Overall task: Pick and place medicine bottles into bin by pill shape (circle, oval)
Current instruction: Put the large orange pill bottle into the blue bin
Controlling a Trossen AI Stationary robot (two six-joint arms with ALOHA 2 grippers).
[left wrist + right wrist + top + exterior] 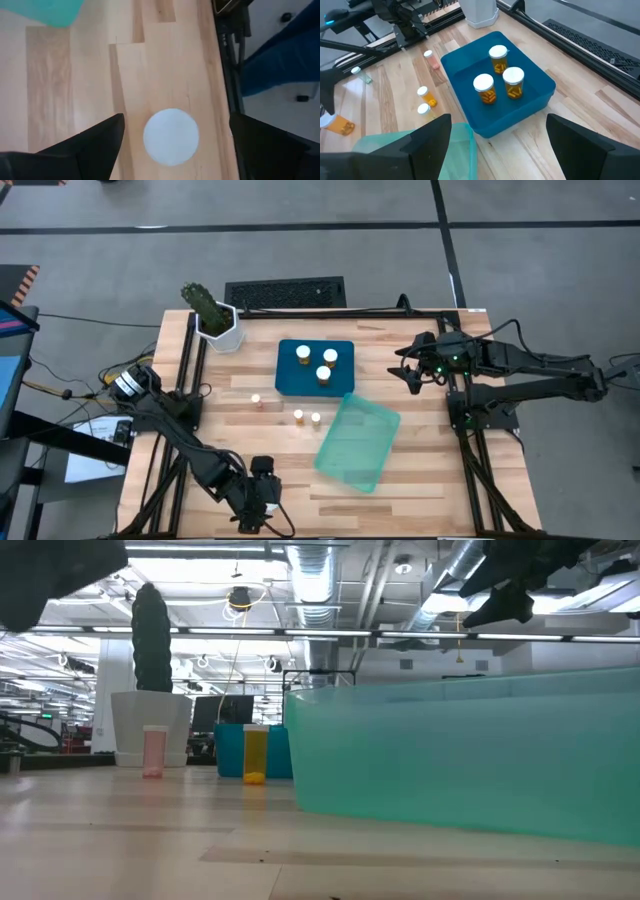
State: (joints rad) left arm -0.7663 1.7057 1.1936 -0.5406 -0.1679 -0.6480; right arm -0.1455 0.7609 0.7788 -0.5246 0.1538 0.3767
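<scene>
My left gripper [262, 505] [172, 150] is open near the table's near edge, pointing down. A bottle's round white cap [171, 136] stands between its fingers, apart from both. In the right wrist view this bottle's body [342, 125] is amber. My right gripper [408, 372] [497, 150] is open and empty, above the table to the right of the blue bin [288, 380]. Three amber bottles [498, 57] [513, 82] [484, 89] stand upright in that bin. A pale pink bottle [256, 399] [153, 750] and two small bottles [298, 416] [315, 419] stand on the table.
A teal bin [357, 442] [470, 755] lies askew right of the loose bottles. A white hexagonal pot [220, 330] with a cactus stands at the far left. Another pale bottle [359, 73] shows near the left arm's frame. Bare wood lies at the near right.
</scene>
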